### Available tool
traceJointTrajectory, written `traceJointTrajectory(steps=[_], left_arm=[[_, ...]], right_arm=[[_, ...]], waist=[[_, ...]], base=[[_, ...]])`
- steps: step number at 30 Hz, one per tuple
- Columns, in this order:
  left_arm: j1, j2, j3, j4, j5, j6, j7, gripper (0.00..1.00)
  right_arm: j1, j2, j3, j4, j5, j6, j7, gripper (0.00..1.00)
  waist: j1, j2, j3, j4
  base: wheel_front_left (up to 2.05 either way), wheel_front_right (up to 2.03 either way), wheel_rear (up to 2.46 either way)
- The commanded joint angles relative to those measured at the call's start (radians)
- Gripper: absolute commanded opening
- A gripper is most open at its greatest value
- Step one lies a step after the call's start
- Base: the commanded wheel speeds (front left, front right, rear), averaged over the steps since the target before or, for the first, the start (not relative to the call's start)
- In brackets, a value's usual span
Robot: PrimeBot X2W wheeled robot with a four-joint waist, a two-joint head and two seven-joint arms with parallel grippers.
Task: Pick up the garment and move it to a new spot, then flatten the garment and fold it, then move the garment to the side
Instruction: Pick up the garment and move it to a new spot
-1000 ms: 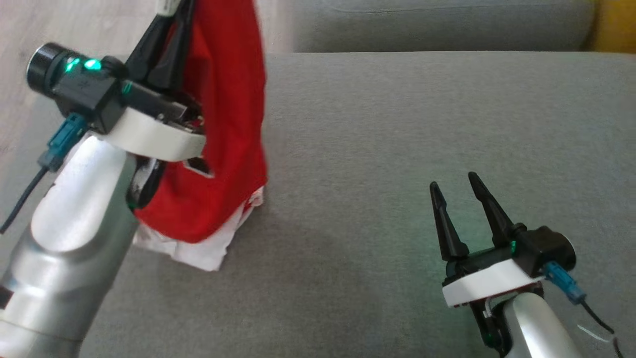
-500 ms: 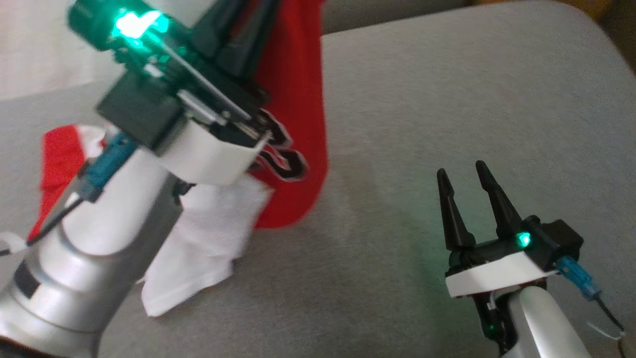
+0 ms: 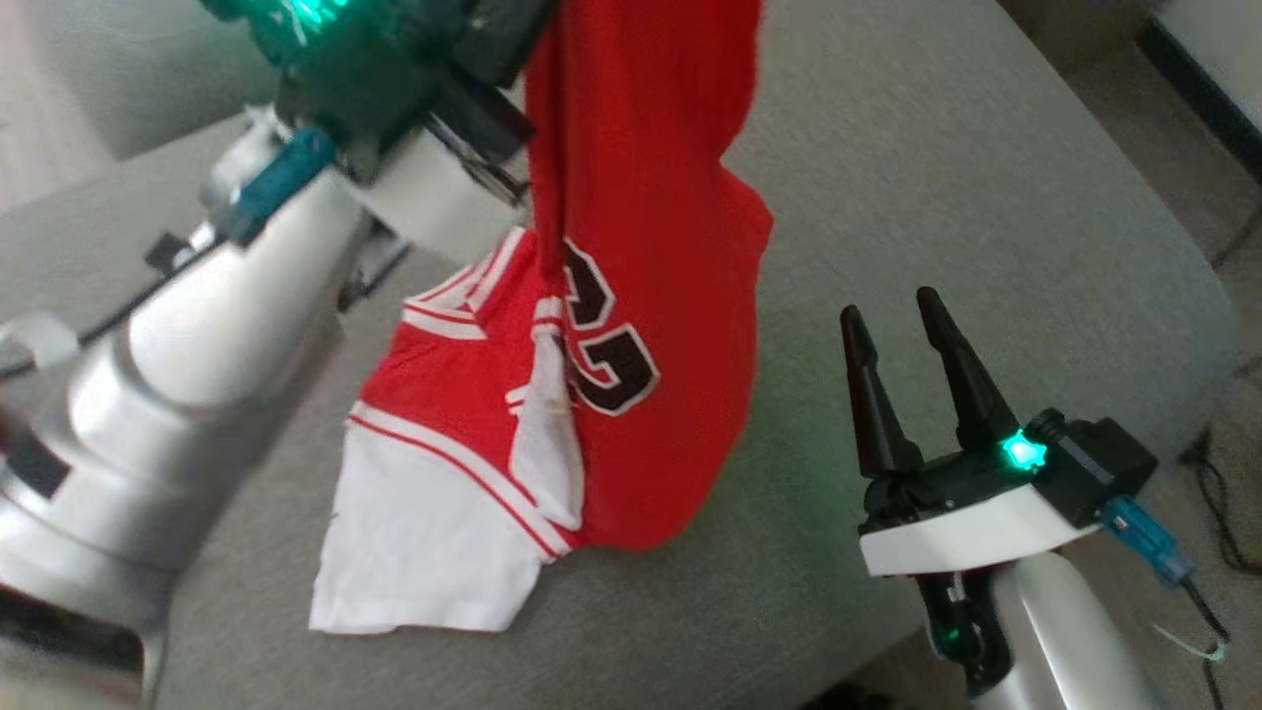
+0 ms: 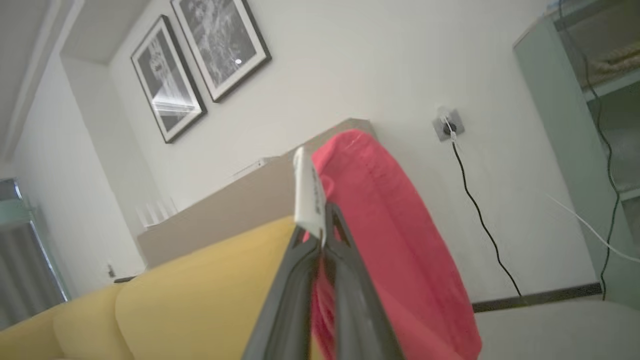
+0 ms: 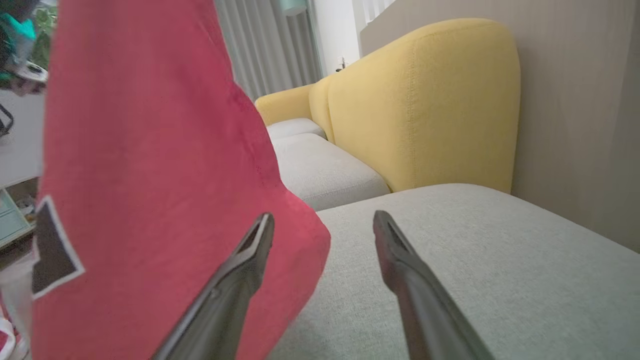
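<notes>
Item: garment [image 3: 641, 247], a red jersey, hanging from the left gripper [image 4: 322, 234], which is still pinching its upper edge tight. Its lower red-and-white part is lying on the grey sofa cushion [image 3: 937, 148]. Compared with half a second ago, more cloth is showing and the black number [image 3: 606, 360] is now uncovered; the view itself is shifting. Also: right gripper [image 3: 887, 306], staying wide apart, holding nothing, near the hanging cloth.

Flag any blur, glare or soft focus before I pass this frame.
Head view: the left forearm is smeared by motion and the green light above it blooms, while the right claw is crisp. Left wrist view: glare streaks one framed picture; the left claw gripping the garment is soft. Right wrist view: the fingers near the lens look soft, the yellow sofa sharp.
</notes>
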Motion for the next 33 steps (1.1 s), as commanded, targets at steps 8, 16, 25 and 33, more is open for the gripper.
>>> traceJointTrajectory(steps=[8, 16, 25, 33], left_arm=[[-0.222, 0.012, -0.051, 0.293, -0.024, -0.013, 0.02, 1.0], [-0.283, -0.01, -0.097, 0.547, -0.037, -0.014, -0.009, 1.0], [-0.194, -0.007, -0.031, 0.519, -0.089, 0.03, -0.066, 1.0], [0.079, 0.032, 0.089, 0.263, -0.121, 0.128, -0.067, 1.0]], right_arm=[[-0.047, -0.004, 0.077, -0.073, 0.052, -0.001, -0.011, 1.0], [-0.051, -0.004, 0.082, -0.079, 0.056, -0.001, -0.011, 1.0], [-0.051, -0.004, -0.013, -0.058, -0.02, -0.001, -0.011, 1.0], [-0.028, -0.004, -0.097, -0.038, -0.073, -0.001, -0.011, 1.0]], waist=[[-0.0001, -0.0001, 0.113, -0.12], [-0.0001, -0.0001, 0.121, -0.104], [-0.0001, -0.0001, 0.054, 0.086], [-0.0001, -0.0001, 0.0, 0.236]], base=[[0.0, 0.0, 0.0], [0.0, 0.0, 0.0], [0.0, 0.0, 0.0], [0.0, 0.0, 0.0]])
